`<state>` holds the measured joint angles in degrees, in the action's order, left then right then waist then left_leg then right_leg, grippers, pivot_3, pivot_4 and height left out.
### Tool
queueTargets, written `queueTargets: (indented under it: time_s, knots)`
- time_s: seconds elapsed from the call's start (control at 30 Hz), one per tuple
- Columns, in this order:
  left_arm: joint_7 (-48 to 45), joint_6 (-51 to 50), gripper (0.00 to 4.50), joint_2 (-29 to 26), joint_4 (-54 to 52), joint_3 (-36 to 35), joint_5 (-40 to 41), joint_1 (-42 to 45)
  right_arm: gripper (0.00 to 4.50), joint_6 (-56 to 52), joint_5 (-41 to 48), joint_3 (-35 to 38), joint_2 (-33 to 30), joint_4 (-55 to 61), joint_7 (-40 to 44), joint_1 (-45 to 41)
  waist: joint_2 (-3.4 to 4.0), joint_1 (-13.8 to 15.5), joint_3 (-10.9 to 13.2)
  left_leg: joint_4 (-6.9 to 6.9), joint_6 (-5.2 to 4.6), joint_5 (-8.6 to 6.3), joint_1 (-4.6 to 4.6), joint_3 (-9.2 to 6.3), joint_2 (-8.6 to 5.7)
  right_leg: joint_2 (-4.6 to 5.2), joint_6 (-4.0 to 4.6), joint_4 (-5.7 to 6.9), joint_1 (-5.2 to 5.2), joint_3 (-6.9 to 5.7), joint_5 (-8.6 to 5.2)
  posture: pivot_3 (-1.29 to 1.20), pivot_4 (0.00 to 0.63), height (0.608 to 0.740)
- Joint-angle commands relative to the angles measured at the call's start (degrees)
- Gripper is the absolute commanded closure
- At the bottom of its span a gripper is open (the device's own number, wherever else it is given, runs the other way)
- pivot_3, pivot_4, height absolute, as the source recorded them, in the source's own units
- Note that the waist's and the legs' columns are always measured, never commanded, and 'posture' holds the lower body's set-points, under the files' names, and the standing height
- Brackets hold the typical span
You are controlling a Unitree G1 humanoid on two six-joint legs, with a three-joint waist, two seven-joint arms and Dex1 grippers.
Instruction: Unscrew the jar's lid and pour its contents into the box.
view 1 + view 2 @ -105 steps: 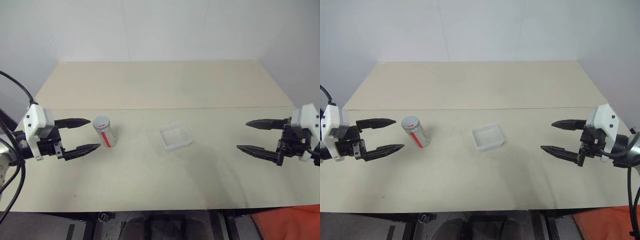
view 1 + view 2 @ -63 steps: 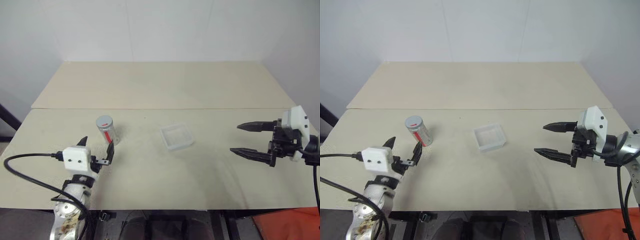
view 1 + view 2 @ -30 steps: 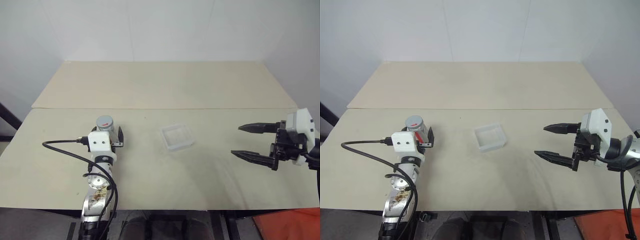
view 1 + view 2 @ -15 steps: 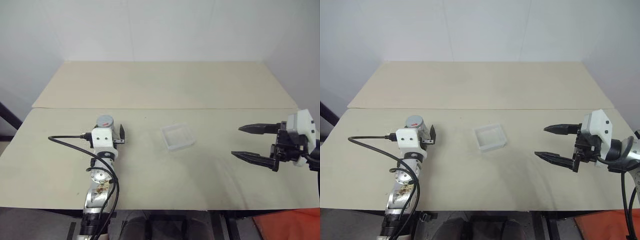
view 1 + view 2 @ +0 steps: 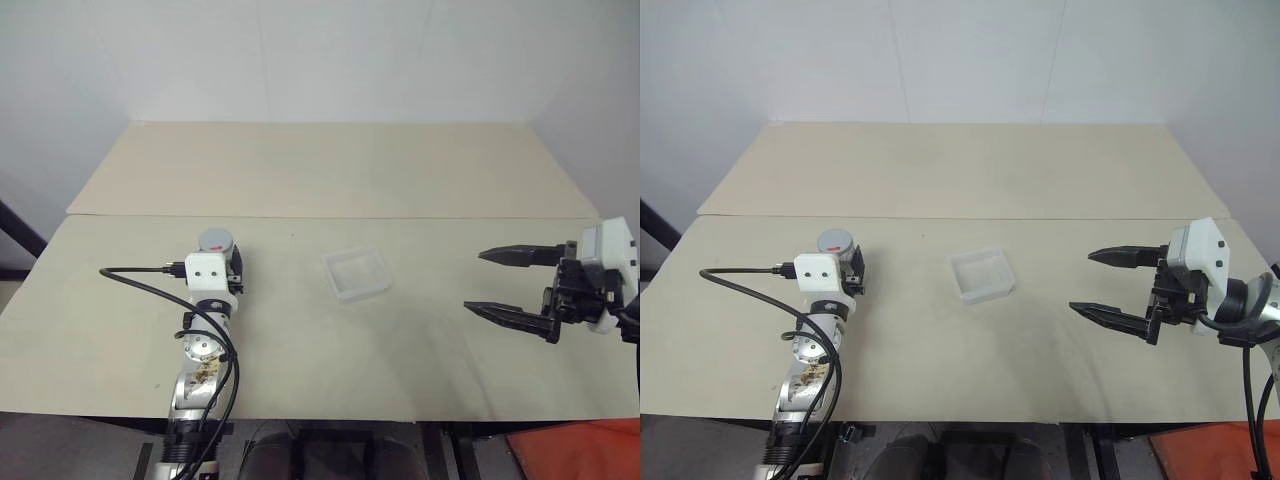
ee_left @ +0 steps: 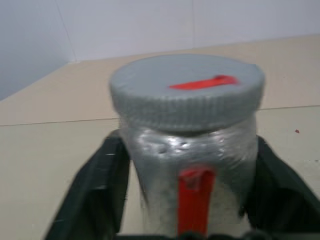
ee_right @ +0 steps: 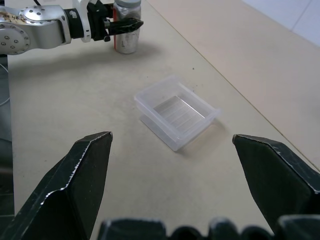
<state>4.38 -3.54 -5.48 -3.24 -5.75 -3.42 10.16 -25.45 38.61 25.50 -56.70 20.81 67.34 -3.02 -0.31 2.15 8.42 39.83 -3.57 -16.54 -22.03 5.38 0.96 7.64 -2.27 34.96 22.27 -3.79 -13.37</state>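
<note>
The small silvery jar (image 6: 192, 170) with a red stripe stands upright on the table's left side, its grey lid (image 6: 187, 90) with a red mark still on. My left gripper (image 5: 222, 262) reaches in from the near side and is shut on the jar's body below the lid, one black finger (image 6: 100, 190) pressed against each flank. The contents are hidden inside the jar. The clear plastic box (image 5: 355, 274) sits mid-table, to the right of the jar. My right gripper (image 5: 475, 280) hovers open far right, pointing toward the box (image 7: 177, 117), with nothing between its fingers.
A black cable (image 5: 135, 275) loops from the left wrist over the table's near left. The beige table (image 5: 330, 170) has a seam across it and meets white walls at the back. An orange object (image 5: 575, 450) lies on the floor beyond the near right corner.
My left arm swung in from the table's left to the near side of the jar, then its fingers closed onto the jar. The right arm stayed put.
</note>
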Motion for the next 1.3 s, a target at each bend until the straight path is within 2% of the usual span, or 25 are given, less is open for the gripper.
queueTargets:
  time_s: [0.03,0.17,0.3,0.57,0.63,0.73,0.83,0.9,1.1,1.3]
  knots:
    - [0.12,1.96,2.54,-0.73,-0.63,-0.41,-0.33,0.71,0.0,0.03,1.53,2.28,0.29,1.7,-0.62,0.19,0.0,0.0,0.0,0.0,0.0,0.0,0.0,0.0,0.0,0.0,0.0,0.0,0.0,0.0,0.0,0.0,0.15,0.74]
    - [-2.16,2.3,2.54,-2.43,-0.87,-1.12,1.22,1.63,0.0,-0.22,2.19,1.89,0.82,2.27,-1.39,0.06,0.0,-0.02,0.0,0.0,0.0,0.0,0.0,0.0,0.0,0.0,0.0,0.01,0.01,0.0,0.0,0.0,0.15,0.74]
    - [-10.05,-0.22,2.54,-6.24,-3.32,-2.34,7.45,2.84,0.0,-0.02,2.49,1.15,1.7,2.83,-2.2,-0.31,0.0,-0.04,0.0,0.0,0.02,0.01,-0.01,0.0,0.0,0.0,0.0,0.01,0.02,-0.01,0.0,0.0,0.15,0.74]
    - [-32.94,-20.23,2.54,-20.67,-9.71,-7.19,31.51,9.34,0.0,-3.69,5.29,-3.9,3.54,3.67,-6.34,-7.85,0.01,-0.77,0.0,0.0,0.14,0.08,-0.03,-0.02,0.0,-0.02,0.0,0.04,0.05,-0.03,0.0,0.0,0.15,0.74]
    - [-41.27,-25.76,2.54,-26.01,-9.15,-7.11,37.18,11.61,0.0,-5.26,6.18,-6.23,4.39,3.8,-8.01,-11.39,0.01,-1.07,0.0,0.01,0.16,0.09,-0.03,-0.02,-0.01,-0.03,-0.01,0.05,0.05,-0.03,-0.01,0.0,0.15,0.74]
    - [-53.09,-29.85,2.54,-32.57,-6.61,-5.43,41.77,14.64,0.0,-7.34,6.73,-9.88,5.94,3.35,-10.3,-16.88,0.01,-1.53,0.01,0.0,0.25,0.15,-0.06,0.0,-0.02,-0.11,-0.01,0.11,0.1,-0.06,-0.01,0.0,0.15,0.74]
    - [-65.17,-30.54,2.54,-35.9,-2.59,-1.66,43.38,19.04,0.0,-10.13,7.9,-14.03,8.46,2.35,-12.22,-23.74,0.01,-1.58,0.02,-0.01,0.27,0.16,-0.05,0.03,-0.04,-0.15,-0.03,0.1,0.1,-0.05,-0.02,0.0,0.15,0.74]
    - [-70.84,-30.17,2.54,-36.48,-0.5,0.85,43.36,21.58,0.0,-11.08,7.17,-16.73,10.05,1.74,-12.88,-27.38,0.01,-1.6,0.02,-0.02,0.28,0.17,-0.05,0.06,-0.05,-0.18,-0.03,0.1,0.11,-0.05,-0.02,0.0,0.15,0.74]
    - [-79.04,-25.49,2.54,-32.45,8.2,9.52,37.37,30.84,0.0,-14.74,5.01,-25.8,16.75,-0.27,-16.02,-38.19,0.01,-1.47,0.02,0.01,0.3,0.2,-0.22,0.02,-0.16,-0.22,-0.03,0.16,0.17,-0.16,-0.01,0.0,0.15,0.74]
    - [-82.26,-17.6,2.54,-27.24,15.25,12.13,32.37,35.97,0.0,-16.38,1.5,-30.75,22.52,-4.78,-18.8,-44.32,0.01,-1.62,0.02,0.01,0.32,0.22,-0.56,0.08,-0.16,-0.25,-0.03,0.21,0.61,-0.17,-0.01,0.0,0.15,0.74]
